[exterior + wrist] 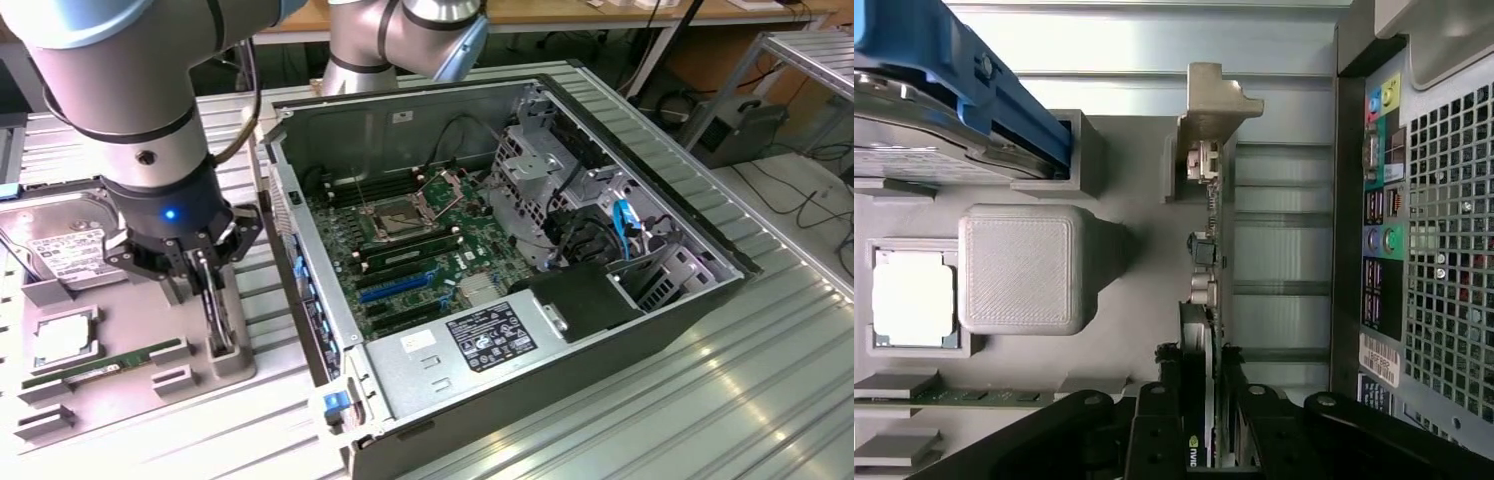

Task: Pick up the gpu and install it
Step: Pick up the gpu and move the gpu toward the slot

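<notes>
**Gripping the gpu (pixel 215 315) edge-up in its tray slot**

A ribbed silver metal table (pixel 747 400) carries everything. Wooden workbenches and loose cables on the floor fill the room behind it.

On the exterior view's left lies a grey printed plastic tray (pixel 147 390). It holds a silver hard drive with a white label (pixel 60 250), a square silver processor chip (pixel 64 340) and a slim green memory stick (pixel 114 360). Just beside the tray lies an open black computer case (pixel 400 115), its green motherboard (pixel 427 250) exposed. The case wall stands between the tray and the board.

The thin black gpu stands on edge in the tray's slot. The black gripper (pixel 207 290) comes down over it, closed against both of the card's faces.

The wrist view looks along the gpu (pixel 1214 240) clamped in the gripper (pixel 1201 445). It also shows the tray (pixel 1124 150), the processor chip (pixel 912 297) and the case's perforated rear panel with coloured ports (pixel 1444 250). The motherboard shows in the exterior view.
</notes>
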Controlling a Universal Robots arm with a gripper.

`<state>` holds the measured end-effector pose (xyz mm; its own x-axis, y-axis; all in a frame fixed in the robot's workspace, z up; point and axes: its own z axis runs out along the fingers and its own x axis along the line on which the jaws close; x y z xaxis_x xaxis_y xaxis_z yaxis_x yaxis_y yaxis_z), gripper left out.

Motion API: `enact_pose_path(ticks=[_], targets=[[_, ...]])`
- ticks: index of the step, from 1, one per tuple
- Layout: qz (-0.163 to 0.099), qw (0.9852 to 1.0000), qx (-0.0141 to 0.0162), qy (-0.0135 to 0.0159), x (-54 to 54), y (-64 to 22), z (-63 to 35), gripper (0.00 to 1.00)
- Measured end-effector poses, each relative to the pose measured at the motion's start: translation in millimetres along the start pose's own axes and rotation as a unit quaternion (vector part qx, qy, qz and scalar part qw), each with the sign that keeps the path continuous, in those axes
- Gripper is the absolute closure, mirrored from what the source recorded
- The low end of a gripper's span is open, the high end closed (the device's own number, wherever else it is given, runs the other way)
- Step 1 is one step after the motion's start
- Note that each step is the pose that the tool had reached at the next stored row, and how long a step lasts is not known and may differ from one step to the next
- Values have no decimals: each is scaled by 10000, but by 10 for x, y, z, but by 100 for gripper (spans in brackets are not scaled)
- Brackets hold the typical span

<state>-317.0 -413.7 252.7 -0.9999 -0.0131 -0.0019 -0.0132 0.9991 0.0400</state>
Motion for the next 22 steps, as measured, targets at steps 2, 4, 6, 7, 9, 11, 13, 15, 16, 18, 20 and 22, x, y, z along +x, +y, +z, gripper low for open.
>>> enact_pose_path(ticks=[2, 4, 6, 7, 9, 11, 13, 15, 16, 18, 20, 22], targets=[[-11, 10000, -1, 1, 0, 2, -48, 74], [-20, 10000, -4, 1, 0, 6, -151, 74], [-28, 10000, -7, 2, -1, 11, -283, 74], [-32, 10000, -9, 1, -1, 13, -335, 74], [-39, 10000, -15, 1, -2, 17, -449, 74], [-46, 10000, -17, 2, -4, 19, -536, 74], [-56, 10000, -21, 2, -9, 21, -643, 74], [-68, 10000, -25, 3, -15, 21, -733, 74], [-77, 10000, -29, 3, -20, 21, -786, 74], [-94, 9999, -38, 4, -31, 18, -884, 74], [-114, 9999, -48, 4, -41, 13, -973, 74], [-139, 9999, -63, 5, -54, 5, -1069, 74]])
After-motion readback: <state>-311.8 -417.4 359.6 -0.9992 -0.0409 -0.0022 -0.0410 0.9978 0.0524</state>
